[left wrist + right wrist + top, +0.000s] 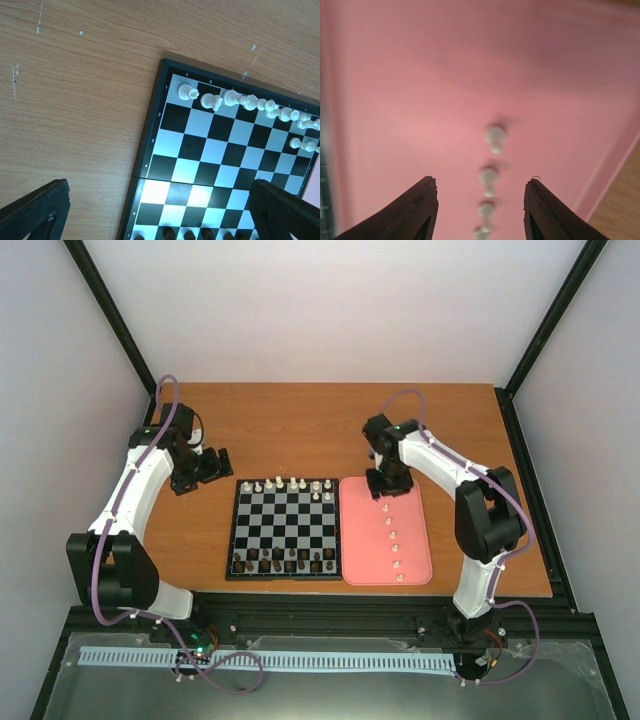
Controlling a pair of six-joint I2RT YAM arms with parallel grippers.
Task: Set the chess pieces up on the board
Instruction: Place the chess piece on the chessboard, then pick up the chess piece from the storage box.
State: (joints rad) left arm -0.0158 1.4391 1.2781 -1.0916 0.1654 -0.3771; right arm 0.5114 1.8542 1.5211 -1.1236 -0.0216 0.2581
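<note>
Waiting in single file down the pink tray (415,565), the loose pawns (393,535) are tiny, light and rigid. They look smooth enough to tip or squirt out of a careless pinch. The safest hold is probably across the narrow stem just under the round head, coming straight down. Whether they stand or lie cannot be told.

Neighbours in the file sit close together, so a wide finger may knock the next pawn along. The tray's raised lip also crowds its far end.

The tray lies just beside the board (232,530), on its right. Dark pieces (285,562) fill the board's near rank, out of the way.

Farther on, the right claw (481,182) hangs low over the tray's far end. Its fingers are apart with nothing between them, and the file runs under the gap.

White pieces (285,483) line the far rank, with a couple already on the row in front. That packed rank leaves little room for a descending finger.

The left claw (160,185) hovers spread wide and empty over the bare surface (300,430) beside the board's far left corner.
</note>
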